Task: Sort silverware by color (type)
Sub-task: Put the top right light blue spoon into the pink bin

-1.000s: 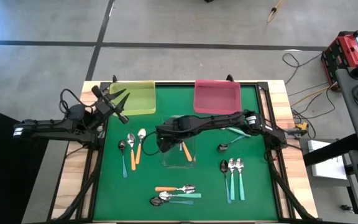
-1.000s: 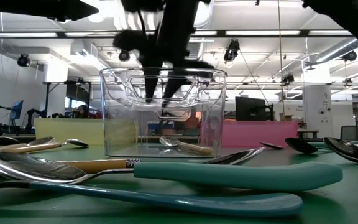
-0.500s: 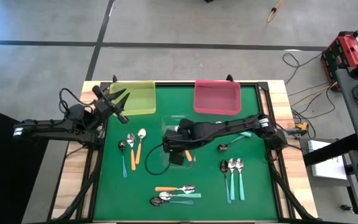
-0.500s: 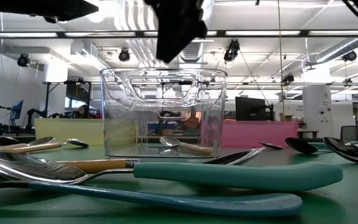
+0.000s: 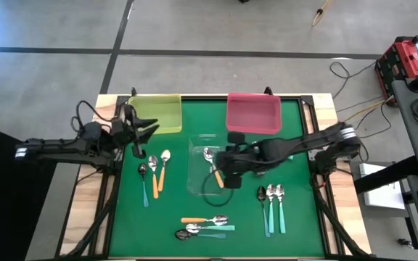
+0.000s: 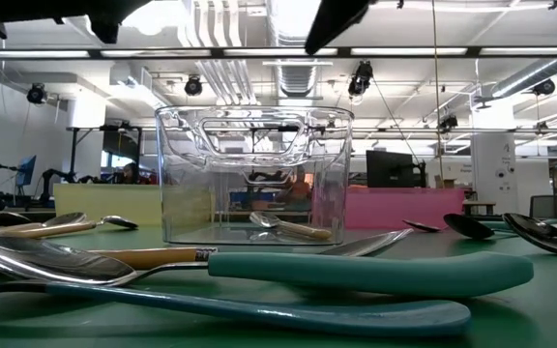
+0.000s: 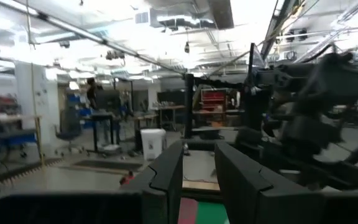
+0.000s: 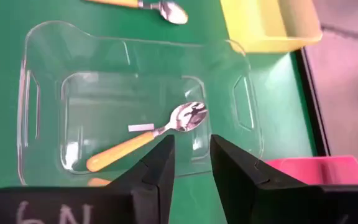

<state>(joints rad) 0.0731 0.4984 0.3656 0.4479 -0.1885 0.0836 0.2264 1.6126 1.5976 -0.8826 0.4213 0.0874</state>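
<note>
An orange-handled spoon [image 8: 146, 133] with a shiny silver bowl lay flat inside the clear tray [image 5: 194, 176] near the middle of the green bench [image 5: 296, 217], its bowl toward the pink tray [image 5: 253, 112] and yellow tray [image 5: 158, 112]. The right hand [image 5: 226, 168] hung above the clear tray's edge, just beside the spoon and not touching it; its two dark fingers [image 8: 157, 165] stood a little apart with nothing between them. The remaining spoons lay on the bench around the clear tray: a pair with orange handles and one teal [image 5: 154, 170] to the left, five teal-handled spoons [image 5: 271, 206] to the right, and a mixed group [image 5: 205, 225] toward the near edge. In the low view a teal spoon [image 6: 356, 271] filled the foreground. The left hand [image 5: 138, 138] was moving above the bench by the yellow tray, well apart from the clear tray; its fingers [image 7: 166, 174] appeared slightly parted and empty, though the wrist view there was blurred.
</note>
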